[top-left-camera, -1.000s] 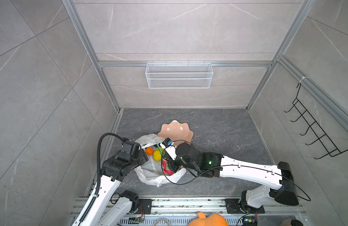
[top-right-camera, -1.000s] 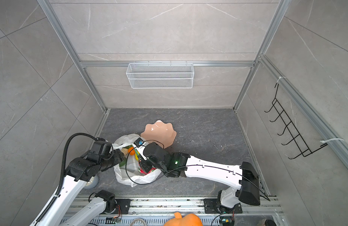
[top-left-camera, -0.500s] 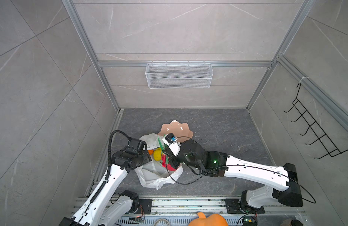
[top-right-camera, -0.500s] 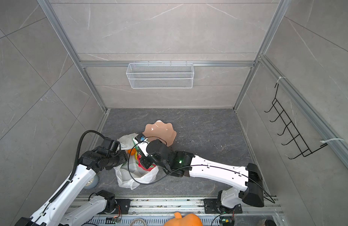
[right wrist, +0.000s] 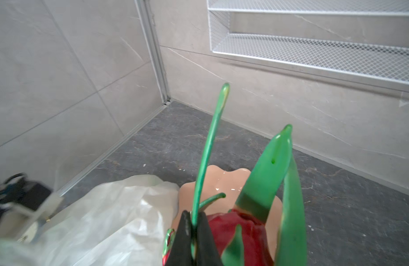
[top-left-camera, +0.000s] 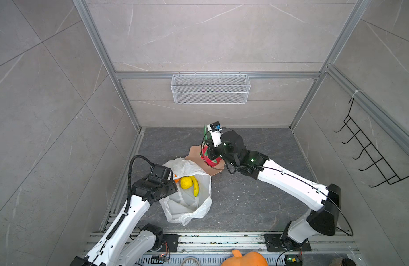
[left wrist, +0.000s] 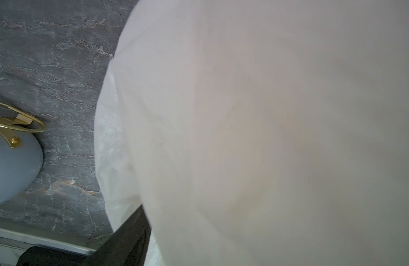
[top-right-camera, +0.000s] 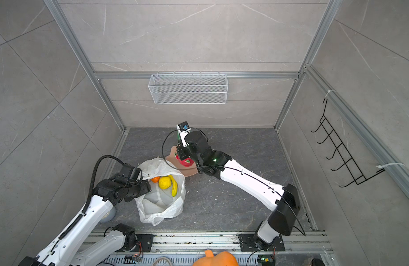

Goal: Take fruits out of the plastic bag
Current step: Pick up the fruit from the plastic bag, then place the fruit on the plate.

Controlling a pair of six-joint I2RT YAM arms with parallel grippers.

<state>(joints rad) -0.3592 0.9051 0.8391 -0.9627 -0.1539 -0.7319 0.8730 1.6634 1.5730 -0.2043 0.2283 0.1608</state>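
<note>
Fruits are split between two places. The dragon fruit (right wrist: 245, 232) hangs from the right gripper (right wrist: 194, 230), whose jaws are pinched tight on one thin green leaf (right wrist: 210, 147). It sits over the peach bowl (right wrist: 222, 175), just beside the bag (top-left-camera: 187, 207); whether it touches the bowl cannot be told. A lemon (top-left-camera: 185, 182), a banana (top-left-camera: 195, 187) and an orange (top-left-camera: 177, 180) lie inside the open bag. The left gripper (top-left-camera: 171, 177) sits at the bag's rim, part open and not clamped on plastic; white film fills its wrist view. The likeliest trouble is that leaf: it is slender and looks bendy, so the fruit could swing, twist or slide free and land on the bowl's edge, tipping it or rolling off onto the floor. The bag is light too, and if the left arm shifts, the mouth may sag shut over the three fruits inside. No brand, label or writing is legible in any view.
</note>
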